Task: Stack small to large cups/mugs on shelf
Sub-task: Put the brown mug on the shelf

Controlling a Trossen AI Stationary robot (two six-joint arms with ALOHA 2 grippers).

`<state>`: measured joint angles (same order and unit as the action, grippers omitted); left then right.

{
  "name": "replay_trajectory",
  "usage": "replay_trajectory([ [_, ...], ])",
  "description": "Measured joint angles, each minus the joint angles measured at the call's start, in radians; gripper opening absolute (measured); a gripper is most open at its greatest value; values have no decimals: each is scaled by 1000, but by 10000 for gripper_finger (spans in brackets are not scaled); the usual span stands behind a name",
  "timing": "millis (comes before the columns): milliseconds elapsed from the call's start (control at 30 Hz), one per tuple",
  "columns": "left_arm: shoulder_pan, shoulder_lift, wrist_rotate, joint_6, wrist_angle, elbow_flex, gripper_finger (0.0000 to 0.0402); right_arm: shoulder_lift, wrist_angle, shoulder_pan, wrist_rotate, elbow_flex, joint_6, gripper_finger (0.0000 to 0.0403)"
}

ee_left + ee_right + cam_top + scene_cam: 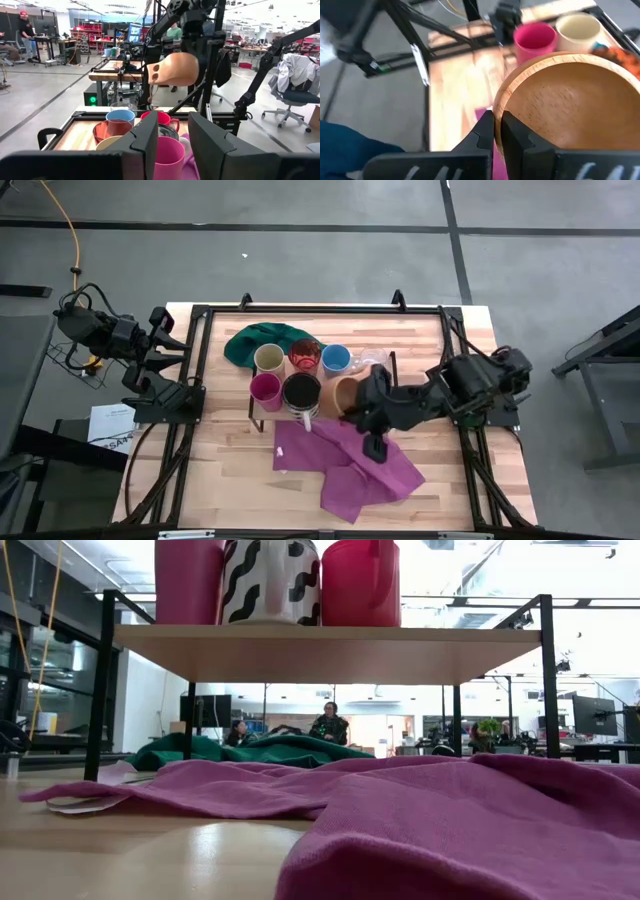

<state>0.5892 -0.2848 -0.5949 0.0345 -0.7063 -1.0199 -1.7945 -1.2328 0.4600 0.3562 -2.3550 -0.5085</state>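
The right end effector [497, 131], clenched on the rim of the empty tan wooden cup [570, 100], holds it tilted above the shelf [330, 650] mid-table, where the cream cup [269, 359], magenta cup [265, 390], translucent red cup [304, 355], blue cup [335, 359] and striped mug [301, 393] stand, while the left end effector [170, 365] waits released at the table's left edge.

Right arm reaching in from the table's right side, elbow bent, wrist turned toward the centre. Right gripper [352, 406] with fingers [485, 131] pinched together on the rim of a tan wooden cup [570, 100], lifted and tipped on its side. Left arm folded back at the table's left edge, idle. Left gripper [172, 145] apparently parted, dark fingers [146, 142] standing apart with nothing between them.
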Motion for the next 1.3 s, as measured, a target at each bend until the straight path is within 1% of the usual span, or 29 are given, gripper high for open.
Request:
replay_trajectory([
  [167,0,0,0,0,-1,0,95,21,-130,6,17,0,-67,0],
  [467,0,0,0,-3,0,0,95,51,-263,8,26,0,-146,0],
  [633,0,0,-3,-3,0,0,95,49,-342,15,7,0,-189,0],
  [900,0,0,-15,-3,-1,0,95,42,-339,14,-17,8,-191,0],
  [1133,0,0,-16,-3,-2,0,95,40,-337,13,-72,95,-194,0],
  [1300,0,0,-16,-3,-1,0,95,42,-338,13,-78,139,-209,0],
])
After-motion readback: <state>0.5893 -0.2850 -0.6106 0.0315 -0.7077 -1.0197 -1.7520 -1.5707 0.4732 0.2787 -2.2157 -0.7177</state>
